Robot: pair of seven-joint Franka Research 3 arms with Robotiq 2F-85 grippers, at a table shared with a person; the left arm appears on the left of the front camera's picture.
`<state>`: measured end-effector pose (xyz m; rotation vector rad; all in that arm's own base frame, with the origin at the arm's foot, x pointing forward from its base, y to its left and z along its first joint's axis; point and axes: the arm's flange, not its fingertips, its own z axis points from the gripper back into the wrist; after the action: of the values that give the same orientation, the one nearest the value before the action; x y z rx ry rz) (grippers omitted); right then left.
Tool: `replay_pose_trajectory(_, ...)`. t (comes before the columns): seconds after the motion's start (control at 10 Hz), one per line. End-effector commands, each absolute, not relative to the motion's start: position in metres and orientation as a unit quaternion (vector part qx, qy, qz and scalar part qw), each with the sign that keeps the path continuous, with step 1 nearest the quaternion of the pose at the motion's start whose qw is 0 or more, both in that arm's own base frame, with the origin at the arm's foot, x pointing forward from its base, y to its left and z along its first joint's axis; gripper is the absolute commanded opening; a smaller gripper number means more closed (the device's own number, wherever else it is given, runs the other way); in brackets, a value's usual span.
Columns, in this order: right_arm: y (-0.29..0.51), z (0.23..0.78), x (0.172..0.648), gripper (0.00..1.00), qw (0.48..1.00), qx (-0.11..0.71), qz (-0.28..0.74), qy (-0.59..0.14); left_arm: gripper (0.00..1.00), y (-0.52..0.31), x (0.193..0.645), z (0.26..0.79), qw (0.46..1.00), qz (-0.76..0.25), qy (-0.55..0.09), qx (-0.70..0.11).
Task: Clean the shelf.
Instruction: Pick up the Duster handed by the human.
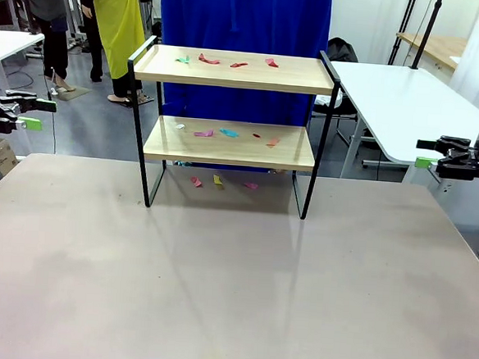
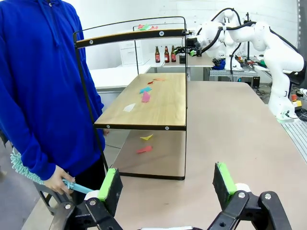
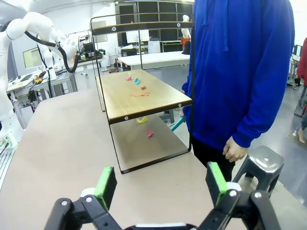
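Table (image 1: 215,293) — shelf (image 1: 235,74) midway between jaws

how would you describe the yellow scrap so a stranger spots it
Find the two-board shelf at the far side of the table. On the tabletop under its lower board lie paper scraps; the yellow scrap is the only yellow one, between two pink scraps.

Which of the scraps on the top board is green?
The leftmost scrap on the shelf's top board, seen from the front; the other three there are red or pink.
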<state>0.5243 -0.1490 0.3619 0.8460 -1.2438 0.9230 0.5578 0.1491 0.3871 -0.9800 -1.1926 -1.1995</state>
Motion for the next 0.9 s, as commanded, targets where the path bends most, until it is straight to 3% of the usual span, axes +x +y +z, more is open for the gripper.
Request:
replay_pose_trajectory(0.0, -0.1471, 0.3642, 0.5245, 1.0, 0.644, 0.369, 0.402, -0.536, 1.0, 0.1477, 0.5584, 0.3866, 0.561, -0.511, -0.503, -0.414)
replay_pose_trajectory(0.8, -0.1471, 0.3642, 0.5245, 1.0, 0.644, 0.369, 0.402, -0.536, 1.0, 0.1477, 0.5584, 0.3866, 0.561, -0.511, -0.503, -0.414)
